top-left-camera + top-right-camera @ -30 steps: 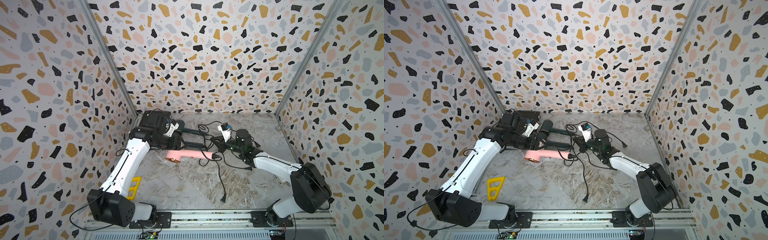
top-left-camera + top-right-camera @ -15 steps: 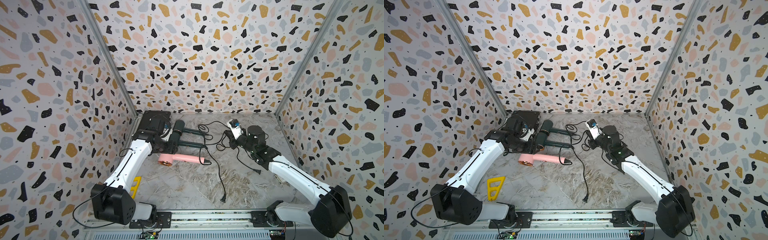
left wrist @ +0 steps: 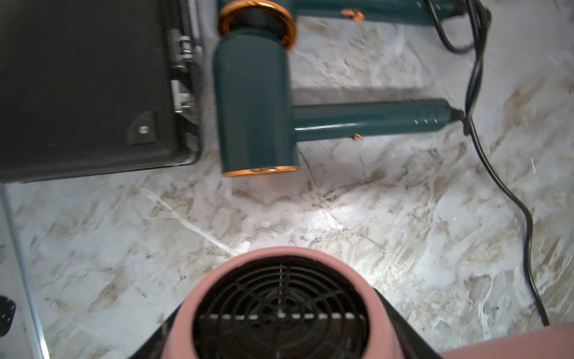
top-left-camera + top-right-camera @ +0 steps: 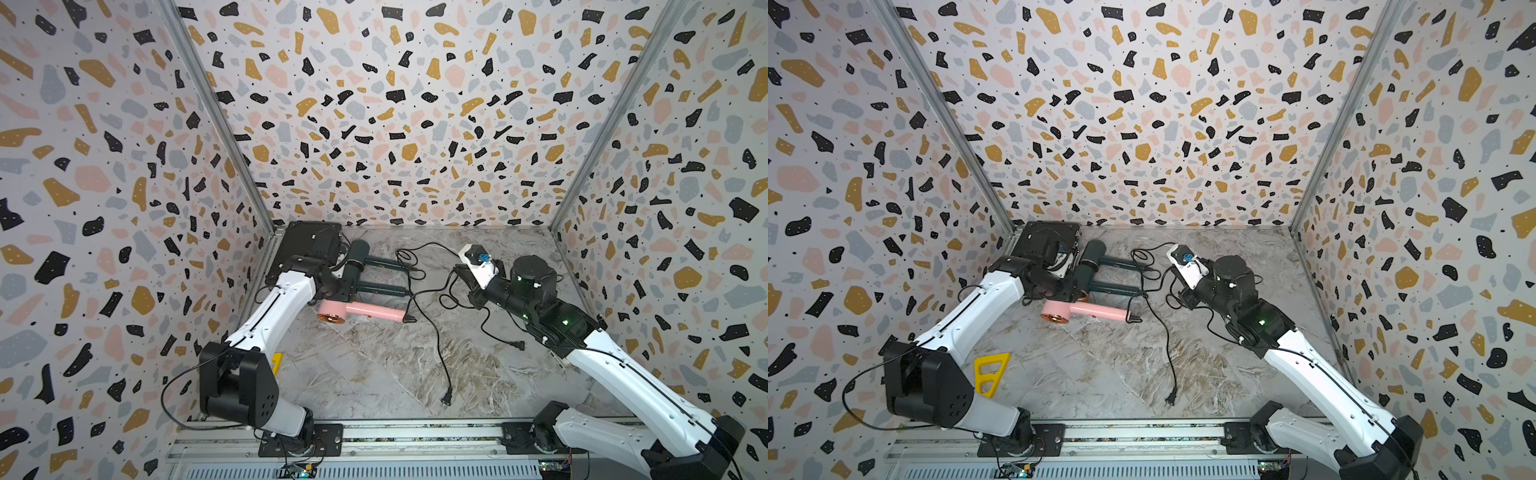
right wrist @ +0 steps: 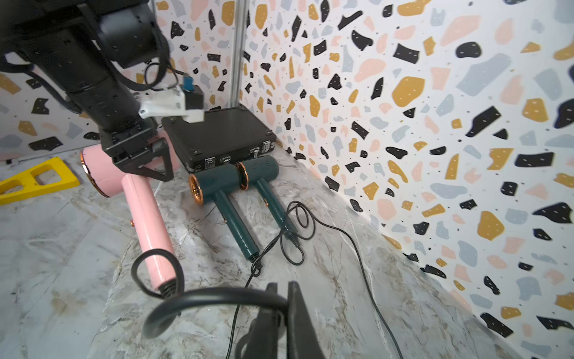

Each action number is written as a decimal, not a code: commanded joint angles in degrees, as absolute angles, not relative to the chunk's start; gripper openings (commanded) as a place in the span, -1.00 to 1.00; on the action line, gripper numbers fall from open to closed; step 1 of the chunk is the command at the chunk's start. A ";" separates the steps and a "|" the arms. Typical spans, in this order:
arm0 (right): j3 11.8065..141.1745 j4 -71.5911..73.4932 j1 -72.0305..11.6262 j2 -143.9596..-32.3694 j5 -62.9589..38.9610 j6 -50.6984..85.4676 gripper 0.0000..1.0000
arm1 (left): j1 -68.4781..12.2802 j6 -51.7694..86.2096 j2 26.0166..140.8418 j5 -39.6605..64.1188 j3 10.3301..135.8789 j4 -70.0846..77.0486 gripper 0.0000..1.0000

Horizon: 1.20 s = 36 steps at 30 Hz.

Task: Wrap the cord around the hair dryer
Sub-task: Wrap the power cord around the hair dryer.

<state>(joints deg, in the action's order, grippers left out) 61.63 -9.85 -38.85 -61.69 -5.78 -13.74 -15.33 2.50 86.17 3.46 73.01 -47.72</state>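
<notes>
Left claw [image 5: 139, 161]: clenched on the head of the pink hair dryer [image 5: 146, 217]. Black fingers [image 3: 400, 329] flank the barrel in the left wrist view, grille facing that camera.
Pink hair dryer position: head inside the left claw, handle sticking out toward the right claw [image 5: 281, 310]. Handle end stops short of it, clear gap between. Low over the marble table [image 4: 374, 374] in both top views; touching or lifted, cannot tell.
Right claw: clamped tight on the black cord [image 5: 217, 293], pinched right at the fingertips.
Cord: comes out of the ribbed collar at the handle end, makes one loop, then seems to arc into the right claw. Slack, off the handle, not yet wound.
Near plug [image 4: 517, 344]: on the table close to the right claw, on its arm-base side. Whose cord it ends, cannot tell.
Far plug [image 4: 446, 400]: further toward the bases, well apart from both claws.
Near green dryer [image 5: 217, 181]: just beyond the left claw, handle parallel to the pink one.
Far green dryer [image 5: 262, 166]: next one out from the left claw, beside the near one. Thin cords tangle off both handle ends, between the claws.
Black case [image 5: 217, 136]: beyond the left claw in the back corner, just left of the green heads.
Yellow piece [image 5: 62, 183]: flat on the table behind the left claw, near that arm's base, well apart.
</notes>
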 commanded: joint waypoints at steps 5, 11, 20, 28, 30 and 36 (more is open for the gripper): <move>69.91 -11.09 -39.11 -70.46 -3.70 -18.33 -1.00 | -18.27 -4.26 81.73 20.63 69.23 -45.94 -1.00; 73.69 -10.00 -38.25 -80.57 2.88 -18.18 -1.00 | -21.57 -8.69 77.63 37.25 66.77 -48.01 -1.00; 68.07 -5.36 -33.40 -84.61 3.34 -8.57 -1.00 | -13.14 14.02 66.03 50.62 61.70 -25.52 -1.00; 57.13 -0.02 -33.41 -81.51 0.96 -2.66 -1.00 | -6.75 51.99 66.82 50.56 51.28 17.34 -1.00; 54.90 0.26 -33.50 -80.75 0.17 -1.34 -1.00 | -5.96 57.72 68.36 48.19 50.28 22.73 -1.00; 48.48 -1.72 -36.10 -76.58 -0.98 1.08 -1.00 | -3.01 53.33 69.87 32.41 54.55 10.89 -1.00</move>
<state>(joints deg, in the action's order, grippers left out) 50.22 -0.51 -34.79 -79.64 -0.45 -1.37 -4.40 51.05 70.96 39.79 49.95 8.34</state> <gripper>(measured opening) 0.075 0.729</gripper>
